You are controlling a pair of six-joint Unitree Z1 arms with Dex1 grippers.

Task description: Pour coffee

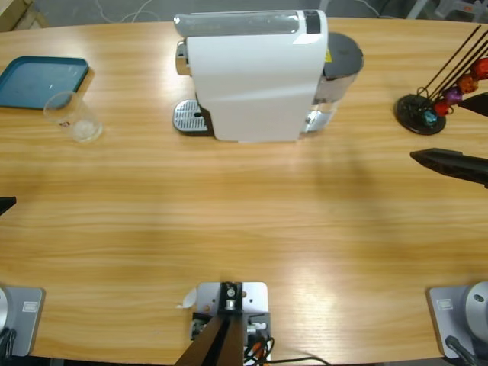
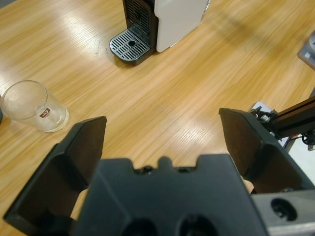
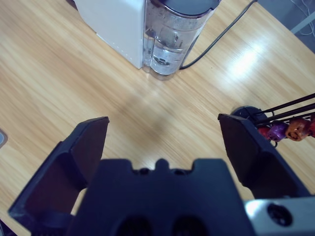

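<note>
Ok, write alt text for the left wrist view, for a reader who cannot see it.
The left end effector, jaws open and holding nothing, looks out over a wooden table. An empty clear glass tumbler stands ahead on the left, and a white coffee machine with a metal drip tray stands farther off, near the top.

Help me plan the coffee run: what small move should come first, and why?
Probably the left gripper reaching toward the glass: its jaws are open and hold nothing, while the glass stands empty beside the tray, away from the machine's drip grate.
</note>
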